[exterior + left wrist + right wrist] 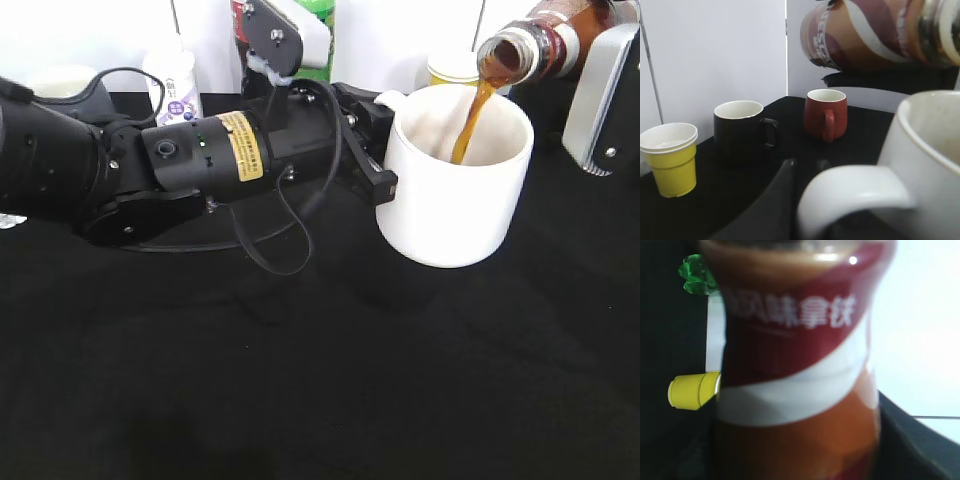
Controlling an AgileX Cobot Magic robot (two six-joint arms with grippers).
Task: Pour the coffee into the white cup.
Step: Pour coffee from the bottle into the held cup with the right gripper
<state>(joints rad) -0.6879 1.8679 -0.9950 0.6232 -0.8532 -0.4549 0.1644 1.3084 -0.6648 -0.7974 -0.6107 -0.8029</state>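
The white cup is held up off the black table by its handle in my left gripper, which is shut on it. The handle fills the front of the left wrist view. My right gripper is shut on the coffee bottle and holds it tilted, mouth down-left, over the cup. A brown stream runs from its mouth into the cup. The bottle also shows in the left wrist view and fills the right wrist view, with the blurred fingers on both sides of it.
A black mug, a red mug and a yellow cup with a white rim stand behind. A small white bottle, a green bottle and a yellow cup stand at the back.
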